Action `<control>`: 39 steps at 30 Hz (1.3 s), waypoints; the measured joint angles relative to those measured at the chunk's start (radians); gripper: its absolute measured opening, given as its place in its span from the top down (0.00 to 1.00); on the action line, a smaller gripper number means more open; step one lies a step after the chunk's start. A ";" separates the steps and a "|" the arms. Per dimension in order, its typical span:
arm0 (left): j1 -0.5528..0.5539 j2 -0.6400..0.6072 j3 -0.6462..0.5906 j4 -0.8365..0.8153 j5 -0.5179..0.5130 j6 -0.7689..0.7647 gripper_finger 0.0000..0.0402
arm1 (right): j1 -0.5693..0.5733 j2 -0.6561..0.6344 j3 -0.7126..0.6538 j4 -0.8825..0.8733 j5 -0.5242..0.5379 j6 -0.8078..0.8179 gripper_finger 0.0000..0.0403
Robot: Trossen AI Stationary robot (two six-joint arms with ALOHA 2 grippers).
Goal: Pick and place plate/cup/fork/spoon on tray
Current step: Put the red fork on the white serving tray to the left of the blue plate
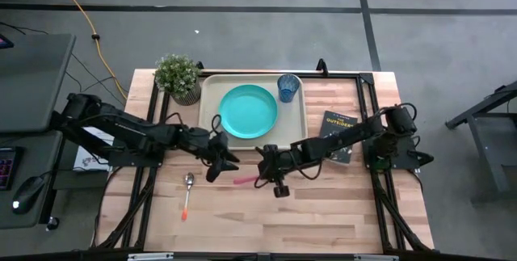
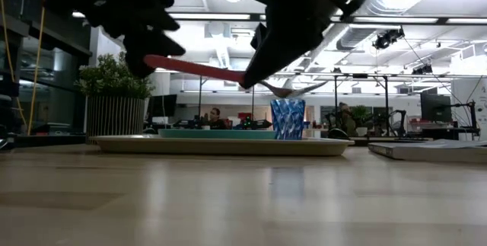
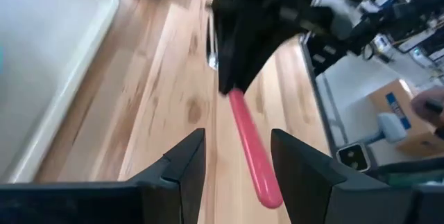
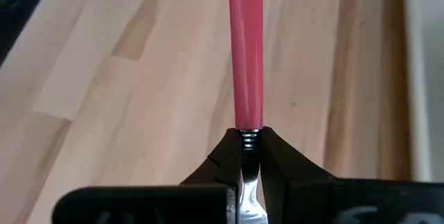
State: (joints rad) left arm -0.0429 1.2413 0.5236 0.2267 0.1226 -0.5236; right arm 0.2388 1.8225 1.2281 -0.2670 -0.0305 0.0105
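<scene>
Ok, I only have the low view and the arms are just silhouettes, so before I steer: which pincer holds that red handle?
Observer: The right pincer does; it is shut on the fork at its metal neck.
Operator: And the left one?
Observer: The left pincer is open, with its fingers just short of the handle's free end, not closed on it.
Operator: I can't find the spoon.
Observer: The spoon lies on the table on the left arm's side, off the tray.
</scene>
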 joint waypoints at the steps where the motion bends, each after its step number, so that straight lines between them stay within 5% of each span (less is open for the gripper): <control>1: -0.005 0.012 -0.001 0.003 0.004 0.001 0.64 | 0.000 0.001 0.010 -0.009 0.012 0.007 0.98; 19: -0.003 0.193 0.083 0.010 0.083 0.082 0.65 | -0.060 0.001 0.089 -0.115 0.038 0.036 0.98; 27: -0.001 0.193 0.089 -0.039 0.064 0.168 0.93 | -0.059 0.001 0.089 -0.123 0.039 0.053 0.96; 39: -0.007 0.143 0.090 -0.178 0.024 0.217 0.93 | -0.061 -0.010 0.087 -0.181 0.034 0.086 0.77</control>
State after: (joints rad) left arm -0.0498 1.3839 0.6132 0.0489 0.1470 -0.3069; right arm 0.1778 1.8122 1.3151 -0.4476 0.0034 0.0964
